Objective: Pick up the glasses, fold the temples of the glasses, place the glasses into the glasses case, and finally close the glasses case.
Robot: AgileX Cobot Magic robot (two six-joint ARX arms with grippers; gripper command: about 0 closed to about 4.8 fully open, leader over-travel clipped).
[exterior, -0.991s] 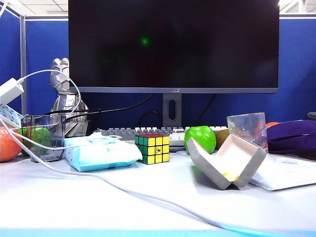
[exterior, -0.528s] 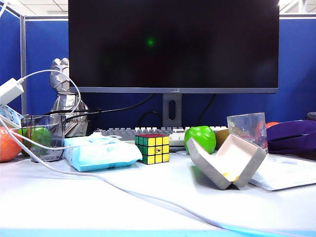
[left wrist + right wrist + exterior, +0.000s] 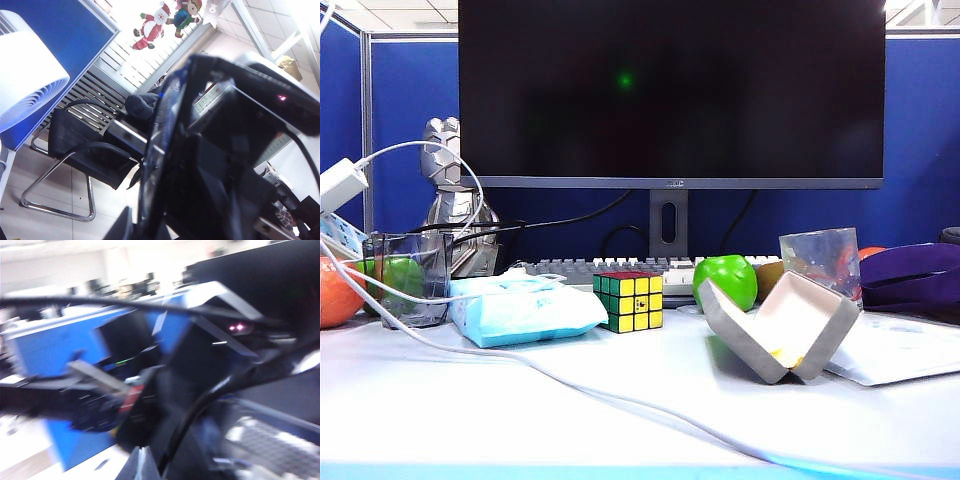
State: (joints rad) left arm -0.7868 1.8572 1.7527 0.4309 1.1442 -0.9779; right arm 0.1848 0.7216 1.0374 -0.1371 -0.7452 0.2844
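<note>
Overhead, both grippers unseen; one open glasses case, one cube.

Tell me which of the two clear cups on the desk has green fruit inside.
The clear cup at the desk's left end, beside the light blue tissue pack. The other clear cup, behind the open glasses case, shows only reddish-orange shapes.

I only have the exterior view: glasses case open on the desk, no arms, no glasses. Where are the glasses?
Observer: In the left wrist view, the glasses show as a dark lens, edge-on, close above the left end effector.
Operator: Held firmly?
Observer: The grip is unclear. That camera faces a black chair, not the desk.
Operator: And the other arm?
Observer: The right end effector is shut, and a thin black temple crosses its blurred view.
</note>
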